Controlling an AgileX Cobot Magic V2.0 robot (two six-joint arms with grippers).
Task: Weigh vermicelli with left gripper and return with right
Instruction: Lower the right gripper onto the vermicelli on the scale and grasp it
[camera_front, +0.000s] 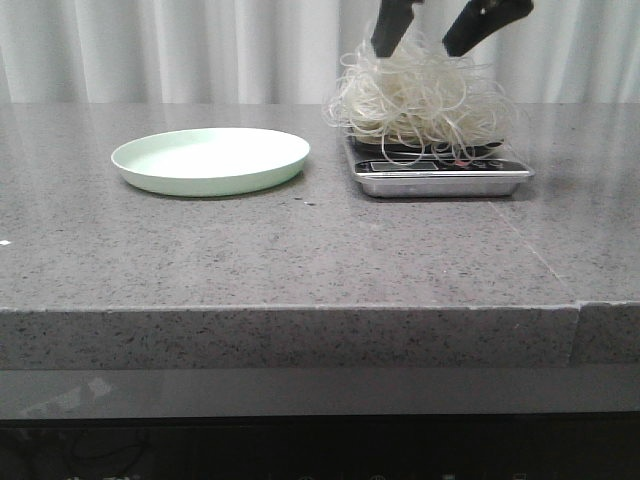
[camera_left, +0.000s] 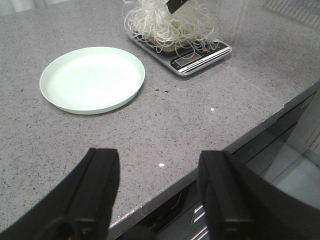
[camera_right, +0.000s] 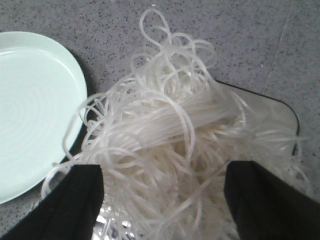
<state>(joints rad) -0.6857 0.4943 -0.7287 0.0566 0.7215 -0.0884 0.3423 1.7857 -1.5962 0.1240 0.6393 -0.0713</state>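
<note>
The vermicelli is a fluffy whitish tangle resting on a small silver kitchen scale at the back right. It also shows in the left wrist view and fills the right wrist view. My right gripper is open, its two black fingers astride the top of the tangle, one on each side. My left gripper is open and empty, held back over the table's front edge, out of the front view. The pale green plate lies empty left of the scale.
The grey stone table has a seam line on its right side. White curtains hang behind. The plate also shows in the left wrist view and right wrist view. The table's front edge drops off near my left gripper.
</note>
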